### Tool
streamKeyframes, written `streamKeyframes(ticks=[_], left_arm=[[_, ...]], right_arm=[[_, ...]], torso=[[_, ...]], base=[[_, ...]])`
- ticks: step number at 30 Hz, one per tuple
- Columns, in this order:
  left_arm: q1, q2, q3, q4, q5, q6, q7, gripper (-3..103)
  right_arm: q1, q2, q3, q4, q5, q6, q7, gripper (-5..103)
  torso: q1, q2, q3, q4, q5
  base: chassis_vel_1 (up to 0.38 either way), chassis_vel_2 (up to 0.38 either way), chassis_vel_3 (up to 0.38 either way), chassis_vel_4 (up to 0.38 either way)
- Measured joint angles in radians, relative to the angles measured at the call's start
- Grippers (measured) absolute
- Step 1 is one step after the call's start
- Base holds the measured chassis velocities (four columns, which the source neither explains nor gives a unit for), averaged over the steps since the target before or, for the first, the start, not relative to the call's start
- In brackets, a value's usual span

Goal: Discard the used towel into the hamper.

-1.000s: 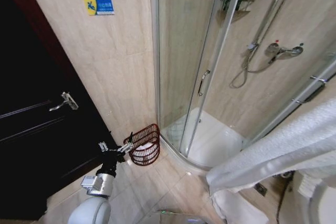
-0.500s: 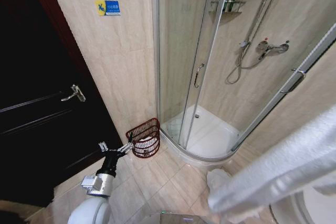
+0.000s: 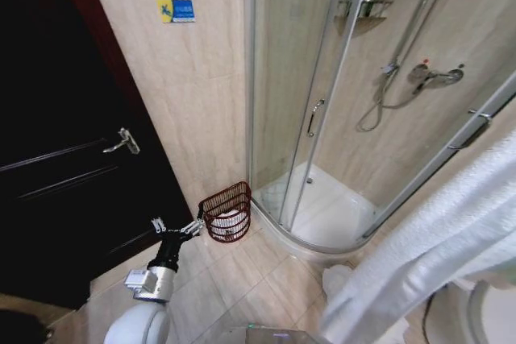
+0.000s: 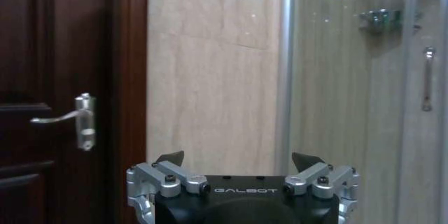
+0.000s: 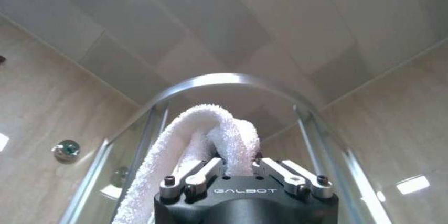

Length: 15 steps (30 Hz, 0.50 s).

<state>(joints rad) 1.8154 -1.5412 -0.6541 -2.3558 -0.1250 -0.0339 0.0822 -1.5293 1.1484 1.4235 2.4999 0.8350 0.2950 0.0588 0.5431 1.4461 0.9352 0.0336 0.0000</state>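
Beside the shower enclosure (image 3: 322, 159), on the tiled floor where its curved base meets the beige wall, stands the hamper (image 3: 226, 213), a dark red-brown openwork basket with something pale inside, possibly cloth. Just short of the hamper hovers the left gripper (image 3: 176, 227), its fingers spread wide with nothing between them; the left wrist view shows the same gap (image 4: 238, 160) facing the wall between the dark door (image 4: 56, 103) and the shower glass. Away from the hamper, the right gripper (image 5: 236, 169) is clamped narrowly on the white towel (image 5: 210, 140), which drapes down across the head view (image 3: 435, 247).
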Motion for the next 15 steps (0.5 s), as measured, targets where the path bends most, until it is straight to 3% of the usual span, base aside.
streamKeyframes(ticks=[15], left_arm=[[0.0,0.0,0.0,0.0,0.0,0.0,0.0,100]], right_arm=[[0.001,0.003,0.002,0.0,0.0,0.002,0.0,12]], torso=[[0.0,0.0,0.0,0.0002,-0.0001]], base=[[0.1,0.096,0.093,0.1]])
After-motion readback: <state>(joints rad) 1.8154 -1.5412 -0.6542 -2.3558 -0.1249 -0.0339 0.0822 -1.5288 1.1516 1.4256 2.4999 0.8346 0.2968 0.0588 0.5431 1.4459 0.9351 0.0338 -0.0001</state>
